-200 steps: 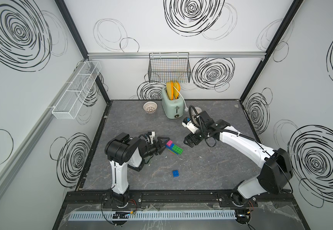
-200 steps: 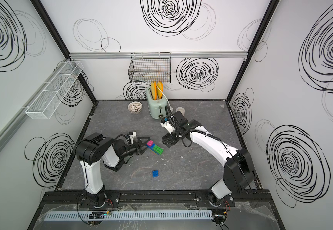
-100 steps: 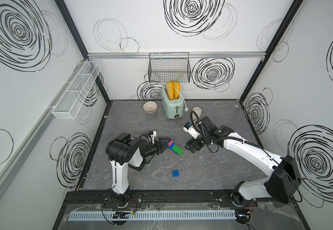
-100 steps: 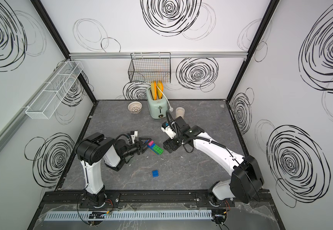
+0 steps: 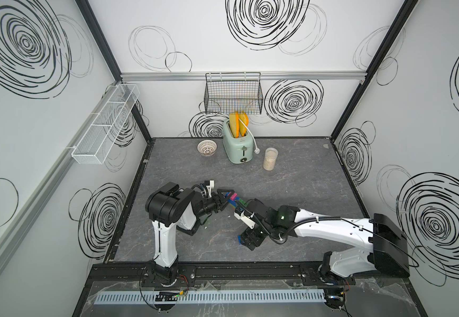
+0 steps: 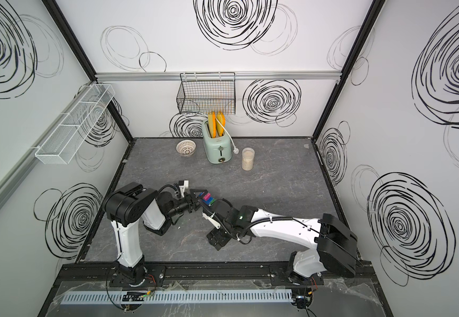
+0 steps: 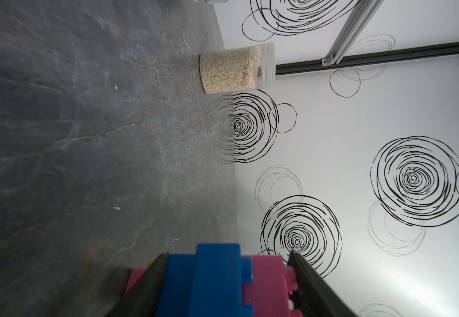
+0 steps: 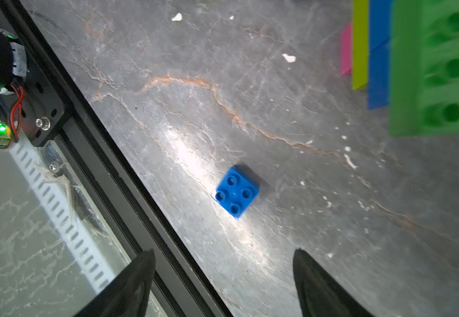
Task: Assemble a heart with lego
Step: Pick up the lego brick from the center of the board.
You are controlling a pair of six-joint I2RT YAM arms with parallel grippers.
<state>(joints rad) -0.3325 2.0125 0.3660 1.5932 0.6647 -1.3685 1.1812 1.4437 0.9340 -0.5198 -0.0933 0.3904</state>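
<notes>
On your grey table (image 5: pixel 291 178), the left gripper (image 5: pixel 227 197) sits near the centre of a top view, clenched on the heart (image 7: pixel 212 282), whose pink and blue bricks are pinched between both fingers. Toward lower centre, your right gripper (image 5: pixel 247 240) hangs with jaws parted and empty over the lone blue brick (image 8: pixel 235 192).

Toaster (image 5: pixel 236 145), grain jar (image 5: pixel 270 159), small bowl (image 5: pixel 207 147), wire basket (image 5: pixel 234 96)

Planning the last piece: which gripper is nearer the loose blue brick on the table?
Right. The right gripper hovers over the loose blue brick, jaws open; the left gripper sits apart, gripping the heart.
</notes>
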